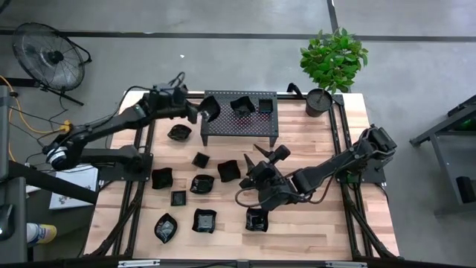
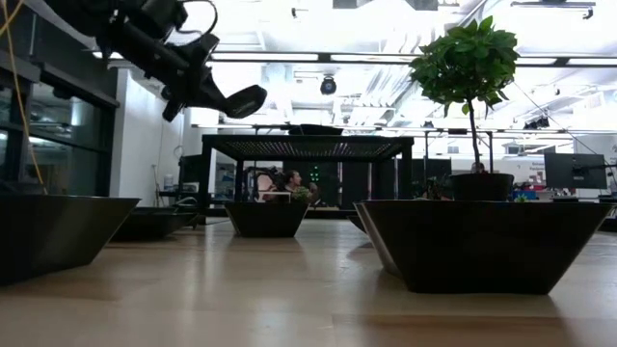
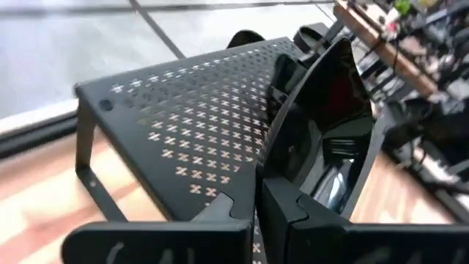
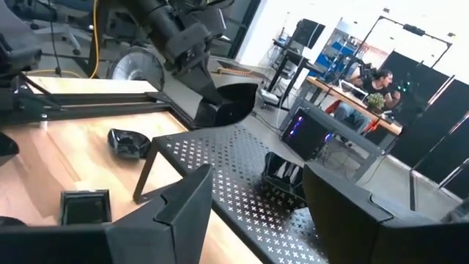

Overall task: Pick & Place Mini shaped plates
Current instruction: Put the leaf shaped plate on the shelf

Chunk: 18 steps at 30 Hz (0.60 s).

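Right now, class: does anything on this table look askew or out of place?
Only one: the plate in the shut left gripper hangs tilted on edge over the rack's left end. The other plates lie flat.

One glossy black dish (image 1: 210,109) was held tilted above the perforated rack's (image 1: 223,126) left end; two dishes (image 1: 241,105) sat on the rack, and the other dishes (image 1: 204,220) lay scattered over the table (image 1: 312,149).

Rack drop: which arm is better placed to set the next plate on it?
Left. Its end effector is shut on a mini plate at the rack edge. The right end effector hangs open and empty over the plates on the table.
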{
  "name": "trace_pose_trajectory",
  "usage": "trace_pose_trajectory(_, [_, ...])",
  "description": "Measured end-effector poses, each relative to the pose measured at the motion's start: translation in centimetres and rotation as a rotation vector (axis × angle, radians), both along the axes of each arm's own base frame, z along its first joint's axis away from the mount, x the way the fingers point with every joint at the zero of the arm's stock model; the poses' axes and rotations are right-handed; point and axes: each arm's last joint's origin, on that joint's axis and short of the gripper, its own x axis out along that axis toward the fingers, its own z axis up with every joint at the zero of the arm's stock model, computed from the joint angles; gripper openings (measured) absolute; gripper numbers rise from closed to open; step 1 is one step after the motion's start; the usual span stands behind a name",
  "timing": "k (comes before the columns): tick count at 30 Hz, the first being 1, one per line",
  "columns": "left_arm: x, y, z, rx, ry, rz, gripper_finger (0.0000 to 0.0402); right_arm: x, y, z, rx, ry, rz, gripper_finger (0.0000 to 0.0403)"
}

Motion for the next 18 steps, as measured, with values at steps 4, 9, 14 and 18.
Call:
trace_pose_trajectory(4, [-0.2, 0.9, -0.2, -0.088, -0.050, 0.000, 0.0000, -0.1, -0.1, -0.3, 0.009, 0.003, -0.003, 0.0209])
trace_pose_trajectory(9, [0.5, 1.6, -1.2, -0.146, -0.041, -0.004, 0.0000, -0.3, -0.2, -0.5, 0.015, 0.007, -0.007, 0.0209])
trace_pose_trajectory(14, [1.1, 2.1, -2.4, -0.196, -0.010, 0.003, 0.0000, -0.3, -0.2, -0.6, 0.010, 0.020, -0.007, 0.0209])
trace_pose_trajectory(18, [1.1, 2.2, -2.4, -0.192, -0.006, 0.027, 0.0000, -0.3, -0.2, -0.6, 0.007, 0.025, -0.007, 0.0208])
